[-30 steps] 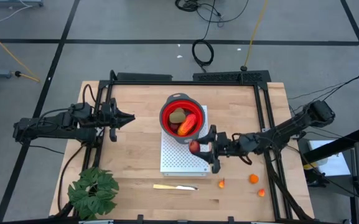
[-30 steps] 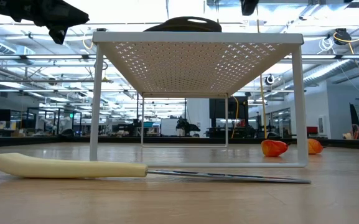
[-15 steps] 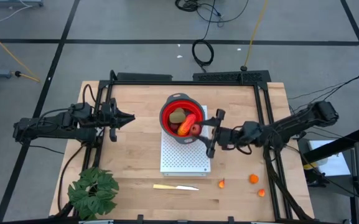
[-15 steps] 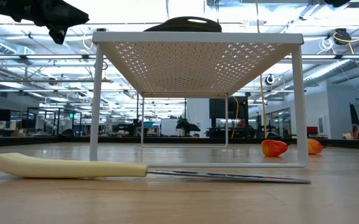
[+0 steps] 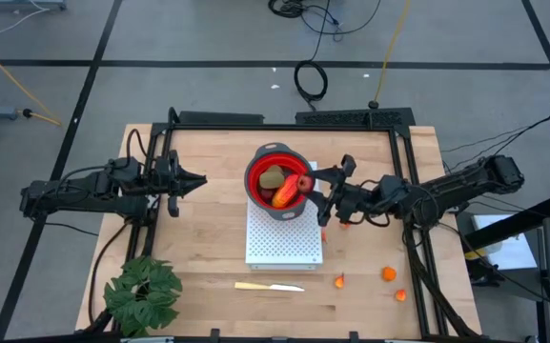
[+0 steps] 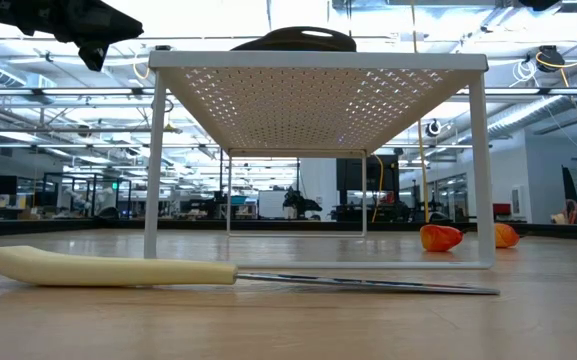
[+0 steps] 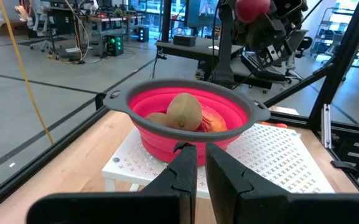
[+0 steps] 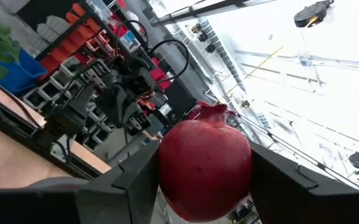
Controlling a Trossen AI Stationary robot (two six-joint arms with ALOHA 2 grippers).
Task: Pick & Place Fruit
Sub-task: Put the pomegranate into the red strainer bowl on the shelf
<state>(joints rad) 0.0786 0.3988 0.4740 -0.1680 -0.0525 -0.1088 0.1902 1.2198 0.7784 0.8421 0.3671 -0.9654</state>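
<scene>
The right gripper [image 5: 315,187] hangs at the red bowl's [image 5: 255,166] rim, on the side away from the left arm, its fingers [image 8: 294,180] spread wide and clamped around a dark red ball [image 8: 205,168] — a toy pomegranate, glossy and round, with a little crown nub on top (the right wrist view fills up with it). From the left wrist view that same fruit sits high above the bowl's far rim, pinched between dark fingers.

Inside the bowl: an olive-brown oval [image 7: 184,111] resting on top, a second one [image 7: 157,118] just beside it, and the red-orange oblong [image 5: 288,190] lying along the side nearest the right gripper. The bowl stands on the white perforated rack [image 5: 284,244].

About five tiny orange bits [image 5: 387,274] lie on the wooden table [image 5: 213,238], three of them well apart from the bowl, past the rack's corner on the right arm's side.

The left gripper [image 5: 201,179] waits across from the bowl, fingers [image 7: 181,171] pressed nearly together, nothing between them.
</scene>
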